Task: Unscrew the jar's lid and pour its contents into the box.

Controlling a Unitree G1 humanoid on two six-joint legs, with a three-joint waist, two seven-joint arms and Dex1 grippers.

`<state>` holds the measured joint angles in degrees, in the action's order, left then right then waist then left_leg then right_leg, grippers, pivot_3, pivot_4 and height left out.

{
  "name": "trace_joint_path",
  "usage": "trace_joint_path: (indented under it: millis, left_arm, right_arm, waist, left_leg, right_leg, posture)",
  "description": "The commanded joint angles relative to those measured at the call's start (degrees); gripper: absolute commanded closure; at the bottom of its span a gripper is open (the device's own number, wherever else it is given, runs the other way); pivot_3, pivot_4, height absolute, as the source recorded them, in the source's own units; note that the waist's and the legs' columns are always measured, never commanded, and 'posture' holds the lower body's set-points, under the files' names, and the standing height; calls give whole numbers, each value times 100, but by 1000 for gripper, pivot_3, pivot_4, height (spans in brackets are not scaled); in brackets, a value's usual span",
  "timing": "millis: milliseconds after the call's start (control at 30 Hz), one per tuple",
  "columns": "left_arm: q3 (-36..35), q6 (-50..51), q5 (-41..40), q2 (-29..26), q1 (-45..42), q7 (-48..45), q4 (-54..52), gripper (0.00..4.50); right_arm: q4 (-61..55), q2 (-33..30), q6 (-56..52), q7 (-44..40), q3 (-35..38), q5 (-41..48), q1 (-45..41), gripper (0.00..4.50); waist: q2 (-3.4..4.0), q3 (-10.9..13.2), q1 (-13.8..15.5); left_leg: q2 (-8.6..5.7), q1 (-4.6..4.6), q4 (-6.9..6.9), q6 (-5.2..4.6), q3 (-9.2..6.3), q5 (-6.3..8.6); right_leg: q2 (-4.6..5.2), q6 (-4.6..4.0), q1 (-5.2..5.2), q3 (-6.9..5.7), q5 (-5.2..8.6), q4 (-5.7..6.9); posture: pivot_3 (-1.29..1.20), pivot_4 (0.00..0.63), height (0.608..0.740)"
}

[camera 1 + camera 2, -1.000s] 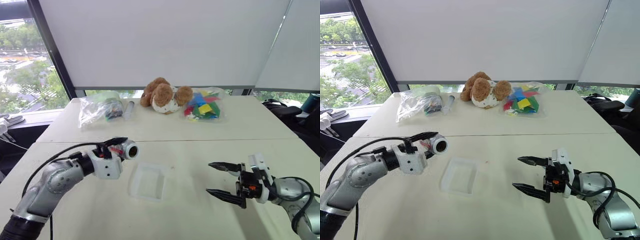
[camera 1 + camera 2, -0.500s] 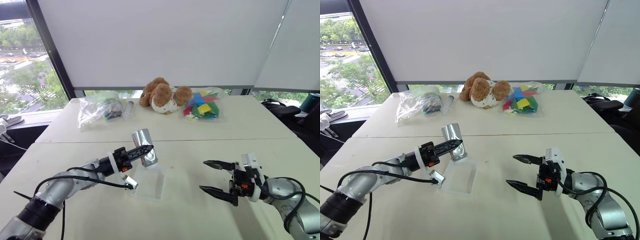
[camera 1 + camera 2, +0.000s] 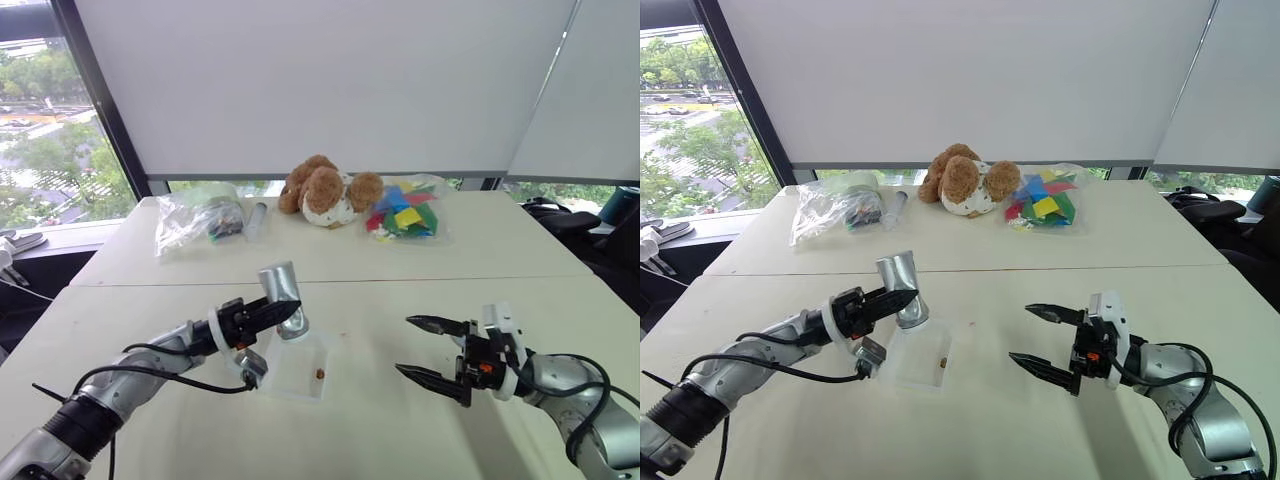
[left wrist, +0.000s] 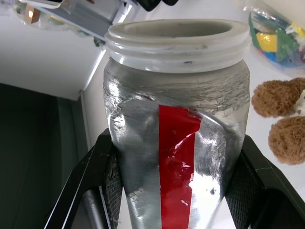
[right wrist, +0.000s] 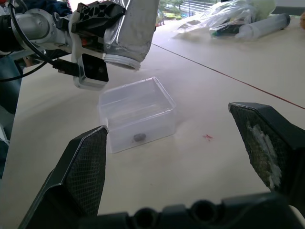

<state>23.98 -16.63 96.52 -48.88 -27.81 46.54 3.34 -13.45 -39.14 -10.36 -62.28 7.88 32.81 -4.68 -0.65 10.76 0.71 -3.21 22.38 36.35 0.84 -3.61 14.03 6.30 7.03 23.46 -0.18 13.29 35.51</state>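
My left gripper point(image 3: 281, 313) is shut on the jar point(image 3: 280, 287), a silver cylinder with a red stripe point(image 4: 177, 157). The jar is tipped over, its open mouth point(image 5: 123, 60) pointing down just above the far-left edge of the box point(image 3: 325, 345). One small dark-brown piece of the contents point(image 3: 318, 373) lies on the box floor, also seen as a dark piece point(image 5: 138, 137) in the right wrist view. My right gripper point(image 3: 405, 347) hangs open and empty to the right of the box, pointing at it. The lid is out of view.
Along the table's far side lie a clear bag point(image 3: 192, 218), a clear tube point(image 3: 257, 218), a brown teddy bear point(image 3: 325, 190) and a bag of coloured pieces point(image 3: 405, 212). A seam point(image 3: 450, 279) crosses the table behind the box.
The left wrist has rolled, turning the jar from lying level to mouth down over the box. A brown piece now lies in the box. The right gripper has moved slightly left, towards the box.
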Motion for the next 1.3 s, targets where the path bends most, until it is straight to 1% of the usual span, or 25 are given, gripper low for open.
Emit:
trace_joint_path:
  millis: [33,67,167,267,300,333,367,400,467,533,600,667,733,800,900,1000,1133,1300]
  left_arm:
    - [-68,-161,-606,-86,47,3,-373,2333]
    - [-140,-334,-935,-101,116,-79,-469,2333]
    - [-408,-1007,-2377,-173,324,-686,-633,2333]
    - [-733,-1520,-4778,-264,619,-2160,-694,2333]
    - [-805,-1378,-5885,-244,800,-2966,-752,2333]
    - [-981,-1275,-6747,-225,986,-3421,-871,2333]
    - [-1112,-979,-7786,-139,1197,-4021,-1004,2333]
    - [-1310,-637,-8492,-31,1413,-4420,-1151,2333]
    - [-1737,-70,-9534,129,1739,-4986,-1430,2333]
    - [-2134,183,-10180,284,2075,-5308,-1621,2333]
    - [-2526,868,-11137,512,2520,-5609,-1942,2333]
    - [-3083,1575,-12210,879,2857,-5705,-2056,2333]
    - [-3681,1844,-13116,1278,3113,-5871,-1976,2333]
    - [-4174,1927,-13599,1568,3296,-6150,-1662,2333]
    - [-4633,1976,-13846,1823,3263,-6322,-1307,2333]
    - [-4909,1954,-13692,2053,2997,-6159,-688,2333]
    - [-4807,1486,-13020,2212,2762,-6407,114,2333]
    - [-4887,1092,-12669,2448,2591,-6502,661,2333]
  right_arm:
    - [-186,42,17,-17,35,87,-27,59]
    - [-174,37,27,-40,27,89,-35,59]
    - [-117,60,49,-98,15,135,-108,59]
    - [1,126,214,-234,-30,104,-250,59]
    - [72,162,348,-308,-56,47,-311,59]
    - [149,194,458,-402,-88,10,-373,59]
    - [230,240,603,-513,-110,-12,-435,59]
    - [300,290,745,-627,-129,-17,-491,59]
    - [432,346,878,-790,-188,-26,-589,59]
    - [543,421,1000,-938,-262,-16,-691,59]
    - [635,522,1111,-1003,-322,-38,-805,59]
    - [700,633,1220,-1039,-373,-51,-914,59]
    - [745,723,1319,-1094,-435,-65,-994,59]
    - [781,826,1355,-1095,-513,-72,-1074,59]
    - [841,914,1365,-1087,-566,-85,-1152,59]
    - [959,1009,1374,-1064,-622,-124,-1270,59]
    - [1112,1087,1478,-1056,-667,-208,-1364,59]
    - [1203,1106,1539,-1041,-684,-281,-1396,59]
  waist:
    - [0,0,0]
    - [0,0,0]
    - [0,-1,-3]
    - [1,-1,-18]
    - [1,-1,-19]
    - [6,-4,-19]
    - [6,-4,-19]
    - [6,-4,-27]
    - [5,-3,-27]
    - [5,-3,-26]
    - [6,-4,-30]
    - [6,-4,-33]
    - [5,-4,-37]
    - [5,-4,-36]
    - [5,-4,-10]
    - [3,-6,10]
    - [-2,-9,3]
    - [-3,-10,-2]
  left_leg:
    - [0,0,1,0,0,0]
    - [0,0,1,0,-1,0]
    - [1,0,1,0,-10,0]
    - [3,-1,1,0,-18,0]
    - [4,-1,2,0,-19,0]
    - [4,-1,3,0,-20,0]
    - [4,-3,3,0,-18,0]
    - [4,-2,4,0,-18,0]
    - [3,-2,7,0,-18,0]
    - [3,-1,11,-1,-20,1]
    - [3,-1,13,-1,-21,1]
    - [3,-2,16,-1,-21,1]
    - [3,-3,17,-1,-24,1]
    - [5,-3,22,-1,-29,1]
    - [4,-3,30,-1,-29,1]
    - [2,-2,49,-1,-34,2]
    - [0,-2,62,-3,-42,3]
    - [2,0,62,-4,-41,4]
  right_leg:
    - [0,0,0,0,0,1]
    - [0,0,0,0,0,2]
    - [6,0,2,1,0,2]
    - [7,-2,5,3,-1,4]
    - [7,-3,6,3,-1,5]
    - [6,-3,6,3,-1,5]
    - [9,-4,5,3,-2,4]
    - [10,-4,5,3,-2,3]
    - [13,-4,4,4,-1,4]
    - [11,-5,2,3,-2,3]
    - [8,-5,0,3,-2,3]
    - [9,-5,0,4,-2,4]
    - [7,-5,-2,3,-2,5]
    - [1,-5,-2,2,-1,9]
    - [-1,-7,-6,2,-1,11]
    - [-2,-8,-17,0,0,10]
    - [-7,-9,-29,-1,0,6]
    - [-8,-10,-25,0,-2,6]
  posture:
    - [0,150,740]
    - [0,150,740]
    - [0,150,740]
    - [0,150,740]
    - [0,150,740]
    - [0,150,740]
    - [0,150,740]
    - [0,150,740]
    - [0,150,740]
    - [0,150,740]
    - [0,150,740]
    - [0,150,740]
    - [0,150,740]
    - [0,150,740]
    - [0,150,740]
    - [0,150,740]
    - [0,150,740]
    - [0,150,740]
